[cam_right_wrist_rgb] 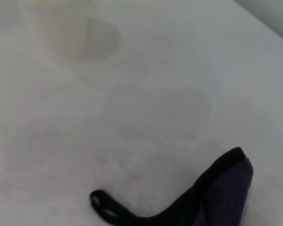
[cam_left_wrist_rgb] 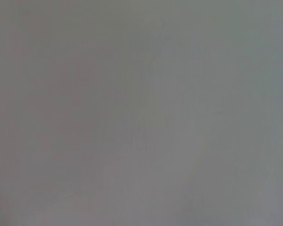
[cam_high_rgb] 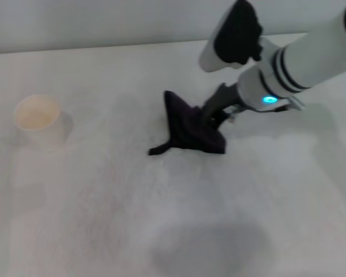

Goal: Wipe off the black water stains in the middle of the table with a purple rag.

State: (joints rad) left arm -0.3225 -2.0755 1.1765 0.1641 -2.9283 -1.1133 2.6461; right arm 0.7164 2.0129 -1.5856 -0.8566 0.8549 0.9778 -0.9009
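The right gripper reaches in from the right side of the head view and presses down into the rag, near the middle of the table. Its dark fingers are buried in the cloth and look clenched on a fold of it, though the tips themselves are hidden. The rag is bunched, one corner standing up at the far side and the rest spread flat under the gripper. Its thin tail trails out toward the robot's left and lies on the tabletop.

Faint smudges of the stain show on the table beside the rag; whether more of it lies under the rag cannot be told.

In the right wrist view only part of the rag shows, cut off at the picture's edge, with the looped end of the tail lying flat on the white surface. The gripper's own fingers do not appear there.

A pale cup stands upright well to the left of the rag; in the right wrist view it is cut off by the frame.

The left wrist view shows only a plain grey field, and the left gripper appears nowhere.
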